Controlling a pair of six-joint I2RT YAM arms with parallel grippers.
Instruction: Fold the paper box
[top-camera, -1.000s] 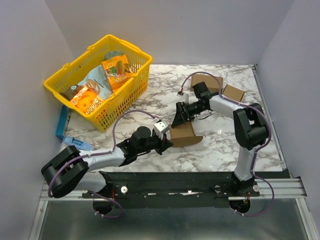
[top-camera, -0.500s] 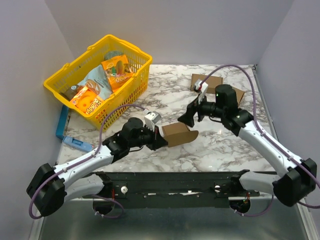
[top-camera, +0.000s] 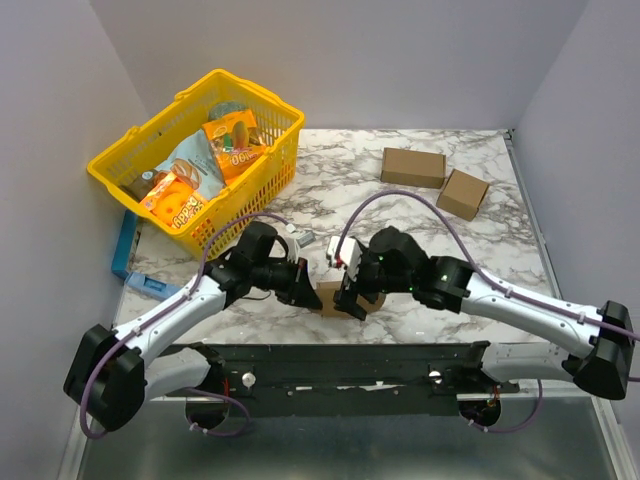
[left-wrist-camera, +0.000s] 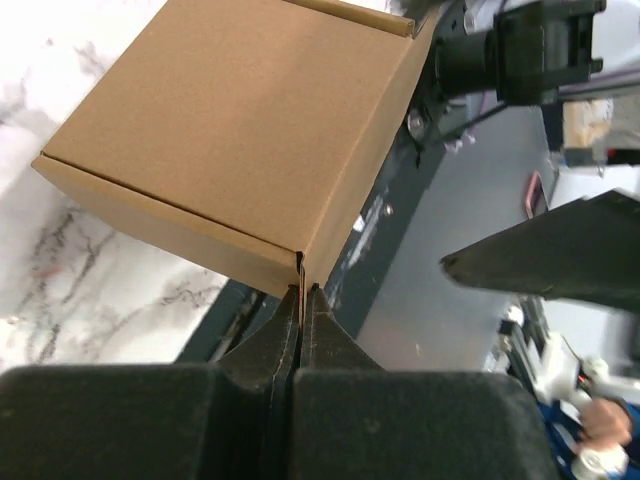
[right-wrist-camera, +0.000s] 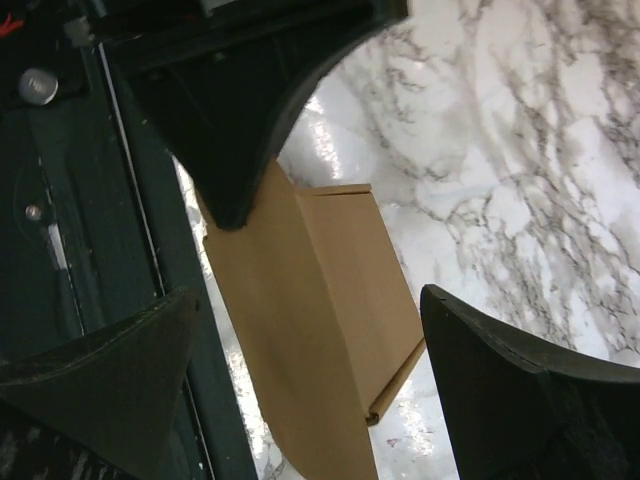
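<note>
Left gripper (left-wrist-camera: 302, 300): jaws pressed together, pinching a thin cardboard edge at one corner of the paper box (left-wrist-camera: 240, 130). From that pinch the box runs away from the wrist, its broad plain panel facing the camera. Walls look already up, so the fold is probably far along.

Right gripper (right-wrist-camera: 308, 300): spread wide, holding nothing. In its own view the box lies straight ahead in the gap between the two fingers, long axis running along the gap. The fingers therefore straddle its short width. Contact cannot be told from here.

Position: the box hangs over the marble table, just in from the near edge, between the two wrists, left arm on its left side and right arm on its right.

Both arms are at the box. If you close the right one, it should squeeze across the narrow dimension, so check first that a side wall, not the open flap, sits between the pads.
</note>
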